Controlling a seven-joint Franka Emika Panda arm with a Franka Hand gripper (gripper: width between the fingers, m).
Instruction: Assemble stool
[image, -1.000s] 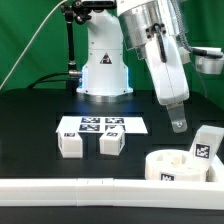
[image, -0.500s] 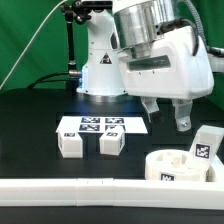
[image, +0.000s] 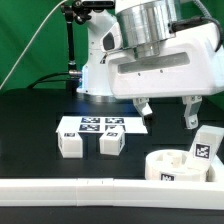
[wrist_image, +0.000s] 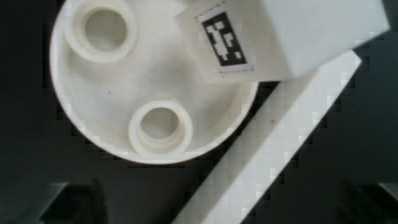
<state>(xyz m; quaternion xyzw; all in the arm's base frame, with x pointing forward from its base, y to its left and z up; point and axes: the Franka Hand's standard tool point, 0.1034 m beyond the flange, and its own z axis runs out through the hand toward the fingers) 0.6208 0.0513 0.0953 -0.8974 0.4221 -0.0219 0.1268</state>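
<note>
seat disc (wrist_image: 107, 80) cropped; rail (image: 60, 188) hides its base.

You have bright, even light in the exterior view: the white arm (image: 165, 60) almost washes out against the black table (image: 30, 120). Your wrist view is dimmer and soft. There the seat disc (wrist_image: 116, 85) looks greyish, its tag (wrist_image: 228, 40) is blurred, and the fingers (wrist_image: 75, 198) are dark smudges.

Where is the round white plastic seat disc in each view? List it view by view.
Exterior view: round white plastic seat disc low on the exterior view's right.
Wrist view: seat disc seen close up, two holes showing.
Shared landmark: the long white rail beside it.
</note>
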